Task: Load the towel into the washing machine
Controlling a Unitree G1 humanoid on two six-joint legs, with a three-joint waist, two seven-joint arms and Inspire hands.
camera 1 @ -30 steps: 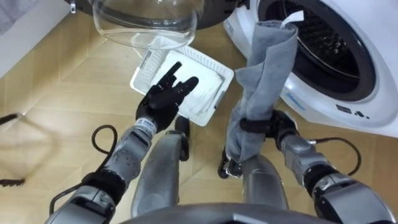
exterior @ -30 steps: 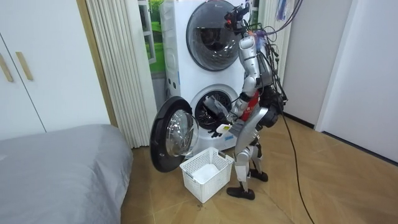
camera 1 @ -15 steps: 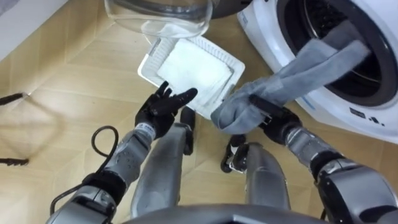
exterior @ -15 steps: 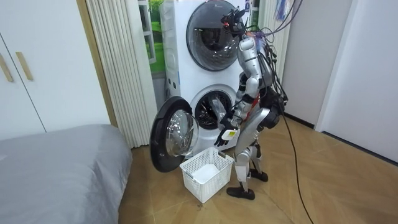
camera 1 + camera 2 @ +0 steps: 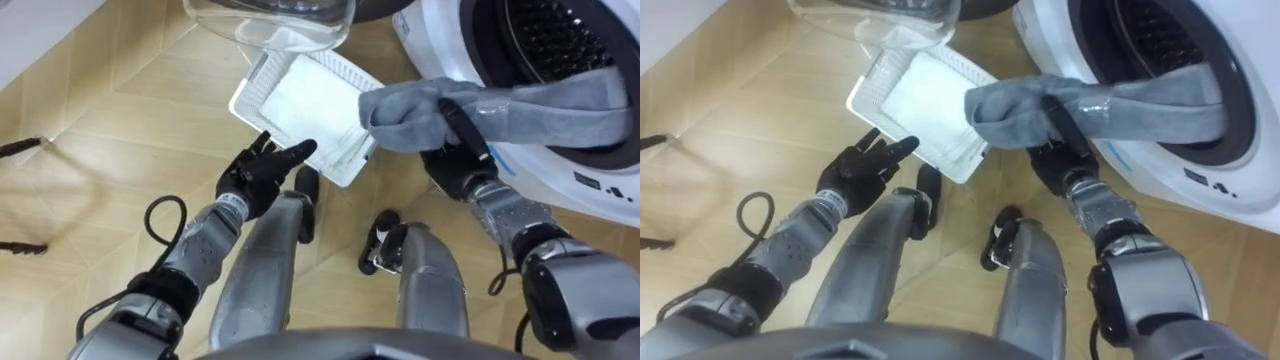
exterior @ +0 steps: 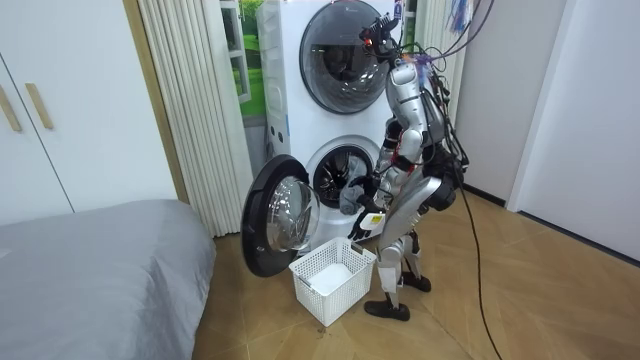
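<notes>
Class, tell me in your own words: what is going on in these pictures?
The robot stands at the open washing machine. Its right hand grips a grey towel whose far end lies in the drum. Its left hand is open, near a white basket on the floor.

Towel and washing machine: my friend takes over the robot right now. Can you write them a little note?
Right robot hand: shut on the towel, at the open mouth of the washing machine.
Left robot hand: open, idle, low beside the white basket.
Done: the towel is up at the machine, with one end lying across the drum opening. The door is open.
Left: push the bunched end inside, let go, and pull the hand out.
</notes>
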